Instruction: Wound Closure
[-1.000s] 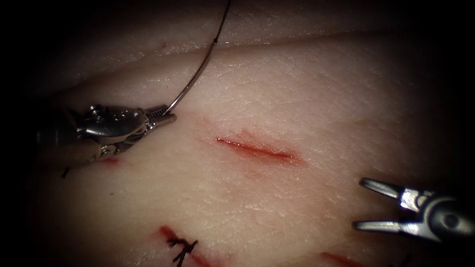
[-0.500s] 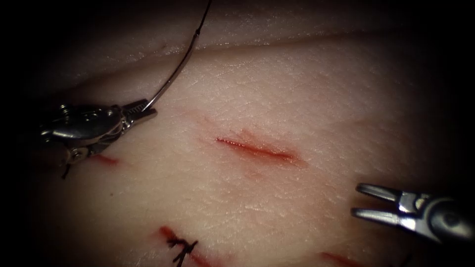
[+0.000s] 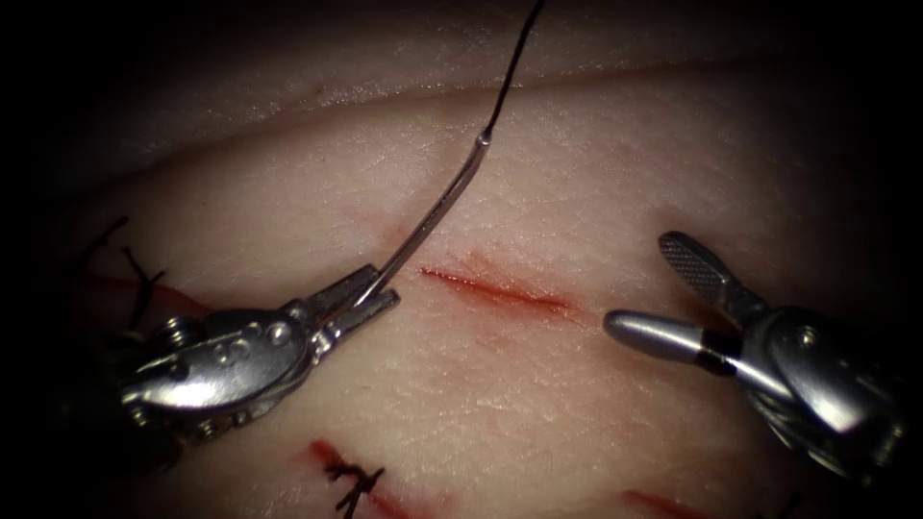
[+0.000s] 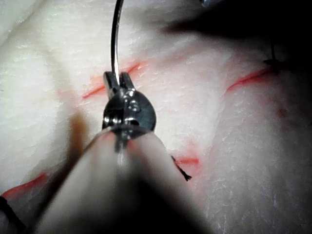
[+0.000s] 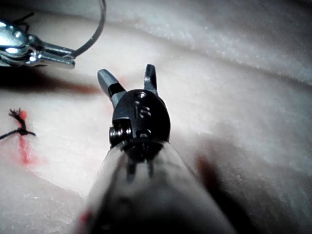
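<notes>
On the bench, left tool clamped on the curved needle near its pointed end, just left of the open cut in the tissue. Needle free of the tissue, rising from the jaws up and to the right over the pale surface, its blunt end joined to dark thread that runs off toward the far edge. Right tool holding nothing, jaws spread wide, tips just right of the cut's right end and close above the tissue. Cut itself unstitched, edged with red fluid. Nearer the viewer, a second cut with a dark knot of thread across it; at far left, more cut ends of thread over another red line.

From the left wrist camera: left tool closed on the needle, the steel curving straight away from the jaws, cut just beyond the tips. From the right wrist camera: right tool parted and empty, left tool beyond it gripping the needle, a knotted stitch off to one side.
</notes>
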{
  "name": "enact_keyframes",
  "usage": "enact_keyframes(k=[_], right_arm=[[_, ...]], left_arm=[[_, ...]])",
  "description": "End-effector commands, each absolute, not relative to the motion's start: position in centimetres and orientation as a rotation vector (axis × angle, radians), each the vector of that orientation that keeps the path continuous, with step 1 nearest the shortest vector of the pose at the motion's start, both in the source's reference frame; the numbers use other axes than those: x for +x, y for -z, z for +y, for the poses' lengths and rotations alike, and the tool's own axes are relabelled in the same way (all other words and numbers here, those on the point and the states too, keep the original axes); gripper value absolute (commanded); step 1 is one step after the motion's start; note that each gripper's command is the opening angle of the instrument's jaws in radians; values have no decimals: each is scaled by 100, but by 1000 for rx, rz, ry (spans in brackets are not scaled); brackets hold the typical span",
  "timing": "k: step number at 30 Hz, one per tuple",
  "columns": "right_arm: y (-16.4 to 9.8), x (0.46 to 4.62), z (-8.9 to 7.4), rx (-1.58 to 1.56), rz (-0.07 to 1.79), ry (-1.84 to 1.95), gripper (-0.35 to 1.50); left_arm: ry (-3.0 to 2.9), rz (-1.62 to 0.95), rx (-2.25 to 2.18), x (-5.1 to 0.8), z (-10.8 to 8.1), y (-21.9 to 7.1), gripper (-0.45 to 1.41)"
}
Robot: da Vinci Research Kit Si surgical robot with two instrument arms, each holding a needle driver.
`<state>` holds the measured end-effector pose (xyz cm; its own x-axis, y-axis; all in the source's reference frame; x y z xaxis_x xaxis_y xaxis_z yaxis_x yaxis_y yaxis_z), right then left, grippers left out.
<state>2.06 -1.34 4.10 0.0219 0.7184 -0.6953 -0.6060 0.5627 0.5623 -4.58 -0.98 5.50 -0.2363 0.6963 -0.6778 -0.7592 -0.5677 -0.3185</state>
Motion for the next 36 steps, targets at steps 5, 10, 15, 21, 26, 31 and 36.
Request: enact_keyframes(k=[5, 10, 15, 21, 26, 31, 36], right_arm=[[-409, 246, -123, 149, 1205, -1144, 106], [-408, 265, -120, 153, 1213, -1192, 104], [-411, 282, -116, 148, 1214, -1198, 101], [-415, 295, -111, 139, 1206, -1206, 94], [-417, 303, -111, 155, 1213, -1192, 86], [-417, 307, -109, 160, 1215, -1189, 64], [-417, 306, -108, 145, 1241, -1197, -5]], left_arm=[[-1904, 142, -1050, -471, -97, -551, -45], [-1898, 201, -1092, -473, -97, -547, -45], [-1894, 214, -1099, -477, -99, -544, -45], [-1889, 250, -1126, -480, -102, -532, -45], [-1884, 264, -1154, -482, -102, -527, -45], [-1885, 262, -1157, -483, -102, -527, -45], [-1885, 261, -1159, -483, -103, -526, -45]])
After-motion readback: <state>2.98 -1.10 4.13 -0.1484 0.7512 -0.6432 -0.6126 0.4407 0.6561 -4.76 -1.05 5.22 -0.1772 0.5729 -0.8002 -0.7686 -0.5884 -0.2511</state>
